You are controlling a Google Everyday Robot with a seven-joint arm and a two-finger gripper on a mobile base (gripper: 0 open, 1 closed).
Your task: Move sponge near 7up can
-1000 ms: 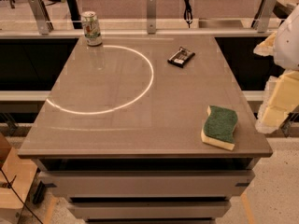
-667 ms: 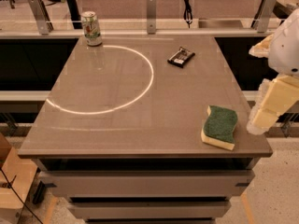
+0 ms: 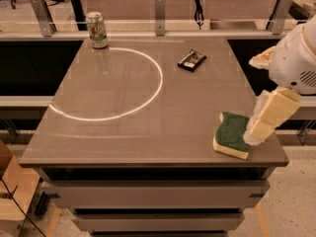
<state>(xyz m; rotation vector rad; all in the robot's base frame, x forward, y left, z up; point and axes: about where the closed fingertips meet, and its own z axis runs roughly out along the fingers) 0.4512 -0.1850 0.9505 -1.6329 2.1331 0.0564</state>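
The sponge (image 3: pixel 231 134), dark green on top with a pale yellow base, lies flat at the table's front right corner. The 7up can (image 3: pixel 97 29) stands upright at the far left corner, far from the sponge. My gripper (image 3: pixel 257 130), padded in pale yellow foam, hangs from the white arm (image 3: pixel 296 58) at the table's right edge. Its tip is just right of the sponge, at or very close to the sponge's right edge.
A flat black packet (image 3: pixel 191 59) lies at the table's back right. A bright ring of light runs across the grey tabletop (image 3: pixel 123 147). Metal rail posts (image 3: pixel 159 6) stand behind the table. The front and right edges are close to the sponge.
My gripper has moved left and down from beyond the table's right edge to right beside the sponge. The sponge, can and packet have not moved.
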